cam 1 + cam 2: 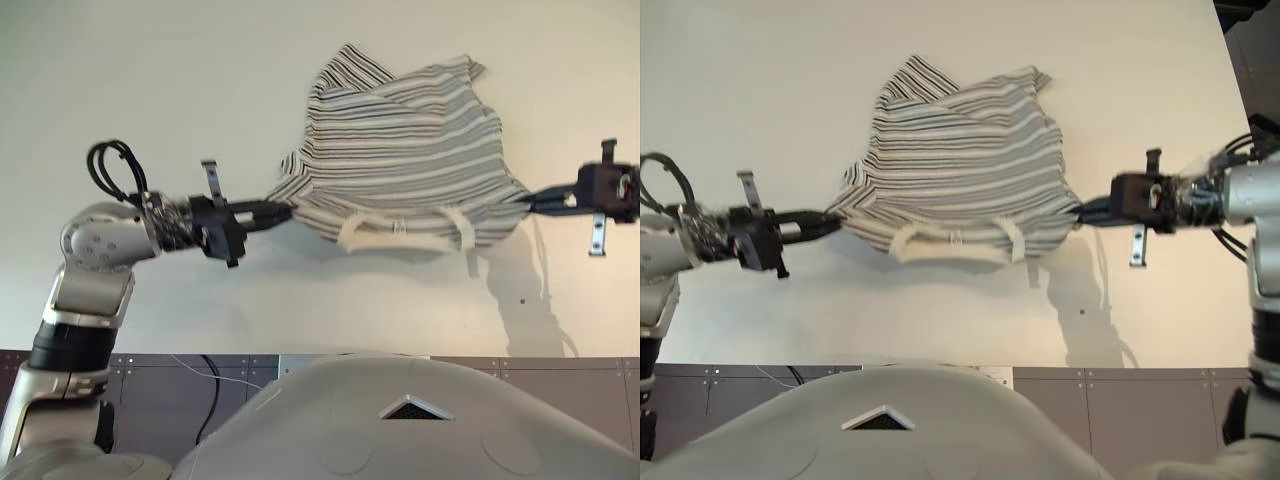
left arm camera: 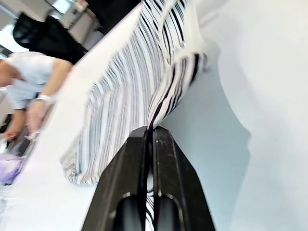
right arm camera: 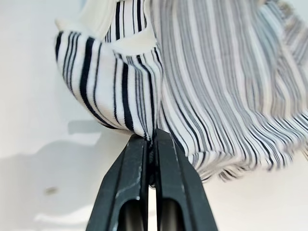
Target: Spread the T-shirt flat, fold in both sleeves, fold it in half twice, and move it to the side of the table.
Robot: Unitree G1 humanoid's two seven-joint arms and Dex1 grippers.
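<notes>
Risk judged slippage. My left gripper (image 1: 278,209) and right gripper (image 1: 532,202) each pinched thin bite of T-shirt (image 1: 410,150) edge, cloth bunched between; harder pull could tear grip loose.

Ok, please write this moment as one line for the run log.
stage: spreading | T-shirt: held above table, not flat | left fingers: shut on its left side | right fingers: shut on its right side

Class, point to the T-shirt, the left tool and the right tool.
T-shirt (image 1: 960,165): right eye view, middle of the striped cloth.
left tool (image 1: 278,208): left eye view, tips pinching the cloth.
right tool (image 1: 1083,211): right eye view, tips pinching the cloth.
</notes>
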